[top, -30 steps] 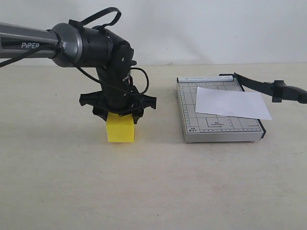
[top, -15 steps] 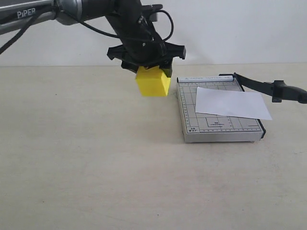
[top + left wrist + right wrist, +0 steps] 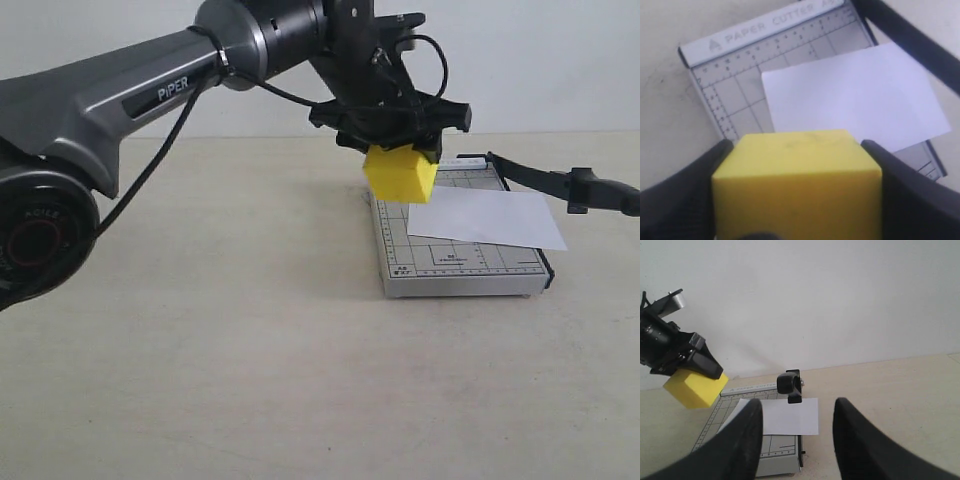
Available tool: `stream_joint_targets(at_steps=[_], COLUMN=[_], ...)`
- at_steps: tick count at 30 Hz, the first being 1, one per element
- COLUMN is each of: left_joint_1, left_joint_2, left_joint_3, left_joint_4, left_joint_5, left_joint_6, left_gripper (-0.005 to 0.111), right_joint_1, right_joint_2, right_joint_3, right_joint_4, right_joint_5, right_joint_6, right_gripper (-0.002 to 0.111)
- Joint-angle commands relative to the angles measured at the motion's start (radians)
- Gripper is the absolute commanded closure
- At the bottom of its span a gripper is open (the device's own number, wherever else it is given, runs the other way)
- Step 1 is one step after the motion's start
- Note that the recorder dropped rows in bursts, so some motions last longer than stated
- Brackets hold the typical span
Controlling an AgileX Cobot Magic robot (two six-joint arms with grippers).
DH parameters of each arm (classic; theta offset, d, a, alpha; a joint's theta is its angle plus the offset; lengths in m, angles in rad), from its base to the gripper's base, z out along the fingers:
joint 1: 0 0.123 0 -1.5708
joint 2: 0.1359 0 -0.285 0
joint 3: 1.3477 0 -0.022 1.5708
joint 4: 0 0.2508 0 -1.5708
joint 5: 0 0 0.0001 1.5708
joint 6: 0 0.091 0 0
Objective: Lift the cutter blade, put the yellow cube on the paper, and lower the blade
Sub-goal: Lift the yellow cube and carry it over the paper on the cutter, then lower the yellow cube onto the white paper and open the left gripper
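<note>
My left gripper [image 3: 395, 150] is shut on the yellow cube [image 3: 399, 173], holding it in the air above the far left corner of the grey cutter board [image 3: 400, 262]. The left wrist view shows the cube [image 3: 797, 185] clamped between both black fingers [image 3: 677, 200], with the white paper [image 3: 855, 100] below and ahead. The paper [image 3: 485, 217] lies on the board, overhanging its right edge. The cutter blade [image 3: 545, 182] stands raised, its handle [image 3: 790, 384] up in the air. My right gripper [image 3: 797, 440] is open and empty, back from the handle.
The board sits on a beige tabletop [image 3: 200, 350] in front of a white wall [image 3: 540, 60]. The left arm [image 3: 130, 90] stretches across from the left, high over the table.
The left gripper has lifted the yellow cube off the table and carried it right, from mid-table to above the board's far left corner. The blade has stayed raised.
</note>
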Motion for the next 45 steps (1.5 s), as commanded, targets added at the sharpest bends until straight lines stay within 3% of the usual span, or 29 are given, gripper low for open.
stream_joint_targets(at_steps=[1, 10, 27, 45], left_joint_1=[-0.006, -0.01, -0.018, -0.031], left_joint_2=[0.042, 0.116, 0.144, 0.186], left_joint_3=[-0.111, -0.156, -0.156, -0.156], left_joint_4=[-0.063, -0.161, -0.041, -0.069], left_joint_5=[-0.073, -0.117, -0.025, -0.019], left_joint_6=[0.005, 0.005, 0.017, 0.057], left_gripper=[0.102, 0.102, 0.102, 0.102], right_joint_1=[0.0, 0.0, 0.0, 0.0], right_joint_2=[-0.005, -0.005, -0.005, -0.005], right_joint_3=[0.005, 0.005, 0.005, 0.005], right_joint_4=[-0.004, -0.004, -0.004, -0.004], right_joint_5=[-0.006, -0.006, 0.003, 0.003], right_joint_6=[0.0, 0.0, 0.0, 0.0], right_gripper=[0.065, 0.065, 0.065, 0.065])
